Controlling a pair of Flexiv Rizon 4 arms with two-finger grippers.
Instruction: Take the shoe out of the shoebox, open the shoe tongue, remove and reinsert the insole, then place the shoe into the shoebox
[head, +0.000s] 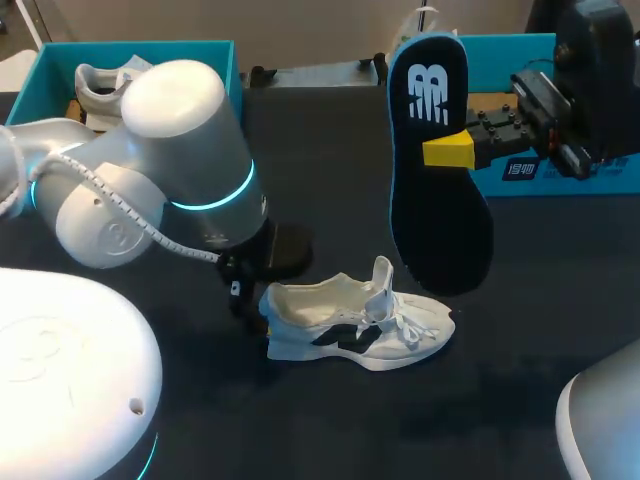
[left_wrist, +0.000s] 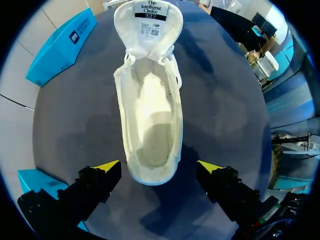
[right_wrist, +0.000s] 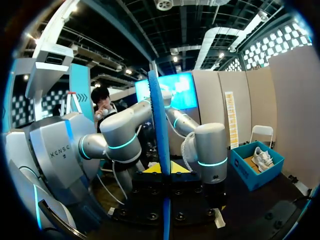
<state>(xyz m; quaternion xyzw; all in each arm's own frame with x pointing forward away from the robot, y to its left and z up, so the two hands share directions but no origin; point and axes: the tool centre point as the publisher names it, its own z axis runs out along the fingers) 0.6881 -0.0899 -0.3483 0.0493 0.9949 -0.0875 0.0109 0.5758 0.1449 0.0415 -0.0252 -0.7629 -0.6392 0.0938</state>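
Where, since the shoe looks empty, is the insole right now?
In the head view the insole is held up off the table by the right gripper, just beyond and to the right of the white shoe.

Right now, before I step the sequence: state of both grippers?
Left gripper: open, fingers either side of the shoe heel, not gripping.
Right gripper: shut on the insole, held upright in the air.

Bright overhead light leaves a soft shadow under the shoe (head: 352, 322).
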